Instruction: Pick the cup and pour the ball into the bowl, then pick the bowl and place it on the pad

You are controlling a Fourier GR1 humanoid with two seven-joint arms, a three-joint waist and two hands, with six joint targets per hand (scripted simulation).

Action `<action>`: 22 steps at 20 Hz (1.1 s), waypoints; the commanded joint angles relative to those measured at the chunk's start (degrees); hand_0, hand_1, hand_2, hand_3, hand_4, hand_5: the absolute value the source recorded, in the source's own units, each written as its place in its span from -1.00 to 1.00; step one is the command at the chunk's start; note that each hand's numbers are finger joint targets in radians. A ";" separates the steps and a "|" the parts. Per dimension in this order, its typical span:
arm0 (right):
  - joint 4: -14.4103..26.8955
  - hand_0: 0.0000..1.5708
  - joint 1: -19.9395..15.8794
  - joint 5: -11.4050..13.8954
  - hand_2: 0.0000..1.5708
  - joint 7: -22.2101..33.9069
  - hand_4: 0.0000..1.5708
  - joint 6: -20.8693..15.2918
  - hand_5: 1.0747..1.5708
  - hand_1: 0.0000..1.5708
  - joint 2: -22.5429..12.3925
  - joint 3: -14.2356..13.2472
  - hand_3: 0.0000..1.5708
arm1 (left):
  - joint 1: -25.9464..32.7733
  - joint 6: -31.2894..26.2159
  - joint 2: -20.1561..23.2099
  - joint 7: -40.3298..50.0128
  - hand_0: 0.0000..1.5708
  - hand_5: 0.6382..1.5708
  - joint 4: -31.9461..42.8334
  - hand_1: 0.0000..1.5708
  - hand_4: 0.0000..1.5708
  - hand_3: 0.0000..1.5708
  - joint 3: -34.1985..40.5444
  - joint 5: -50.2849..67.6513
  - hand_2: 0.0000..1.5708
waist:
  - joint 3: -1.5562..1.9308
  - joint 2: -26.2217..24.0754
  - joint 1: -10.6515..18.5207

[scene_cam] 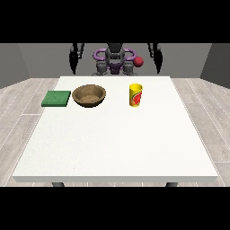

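The yellow cup (pixel 135 95) stands upright on the table (pixel 117 143), right of the bowl (pixel 89 95) and nearest the hand at the view's right (pixel 159 65), which hangs well behind it, fingers too small to tell.

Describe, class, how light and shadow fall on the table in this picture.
Front view: light is even and soft on the large white table, without glare; the brown wooden bowl is darker inside its rim; the yellow cup and green square pad cast hardly any shadow.
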 commanded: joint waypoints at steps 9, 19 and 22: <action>-4.15 -1.00 2.70 -9.24 -1.00 -2.91 -1.00 5.78 1.00 -1.00 -1.84 -5.39 -1.00 | -0.48 -2.32 -1.80 -4.17 -1.00 0.70 -3.40 -1.00 -1.00 -1.00 6.35 10.12 -1.00 | -1.34 -8.39 -2.58; 5.69 -1.00 -2.28 -10.16 -1.00 -13.08 -1.00 9.64 1.00 -1.00 -2.58 -8.87 -1.00 | -11.20 -1.13 -0.83 -4.99 -1.00 0.63 -1.03 -1.00 -1.00 -1.00 7.83 8.60 -1.00 | -1.31 0.29 -1.86; 6.18 -1.00 -4.74 -8.32 -1.00 -14.16 -1.00 8.63 0.99 -1.00 -1.99 -7.56 -1.00 | -14.92 0.70 -2.26 -11.92 -1.00 0.67 4.67 -1.00 -1.00 -1.00 8.61 6.64 -1.00 | -1.33 4.28 -3.95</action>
